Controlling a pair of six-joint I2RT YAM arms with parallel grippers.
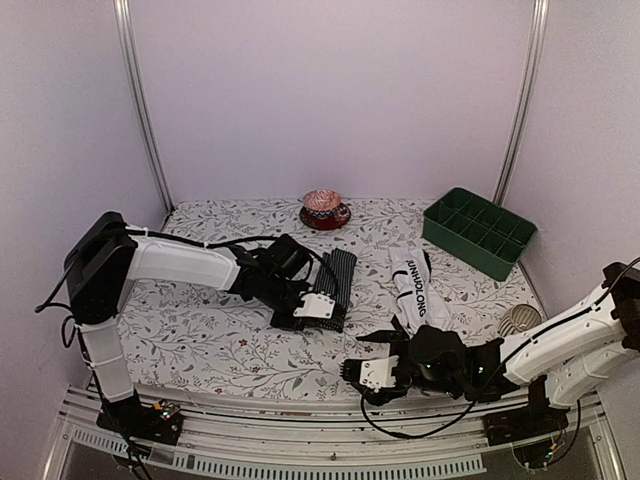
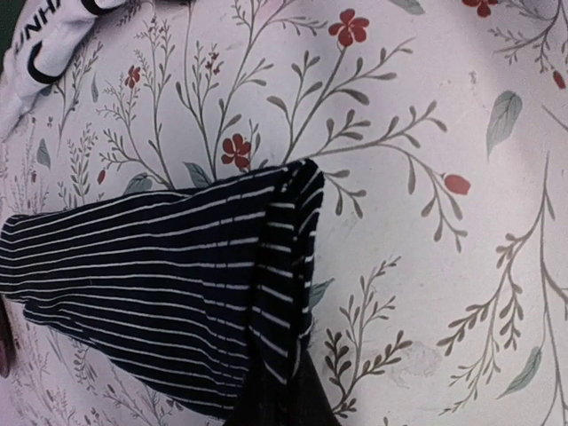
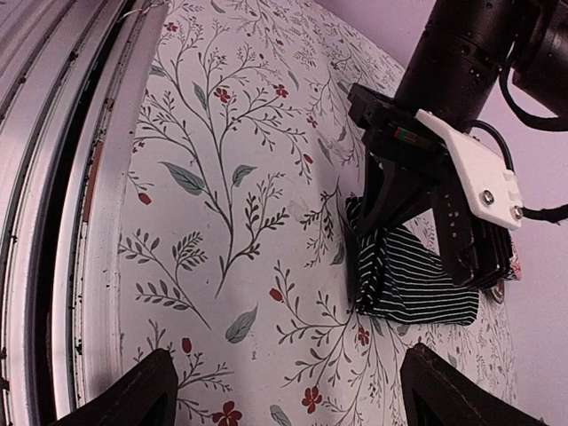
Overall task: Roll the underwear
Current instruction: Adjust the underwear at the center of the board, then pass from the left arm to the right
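Nearest, the right gripper [image 3: 293,398] hangs over the table's [image 1: 200,345] front edge, fingers spread, grasping nothing. Beyond it, the left gripper [image 1: 318,316] is clenched on the near end of the black striped brief [image 1: 341,272]. The brief's long axis runs away toward the back, so a roll would likely travel that way. The white brief [image 1: 416,290] lies just to its right. Farthest, the green tray [image 1: 468,255] shows nothing in its compartments.

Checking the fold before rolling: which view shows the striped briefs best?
Left wrist: the striped briefs appear close up, folded edge sharp. Top view shows them small, partly under the left gripper; right wrist shows them larger, behind that gripper.
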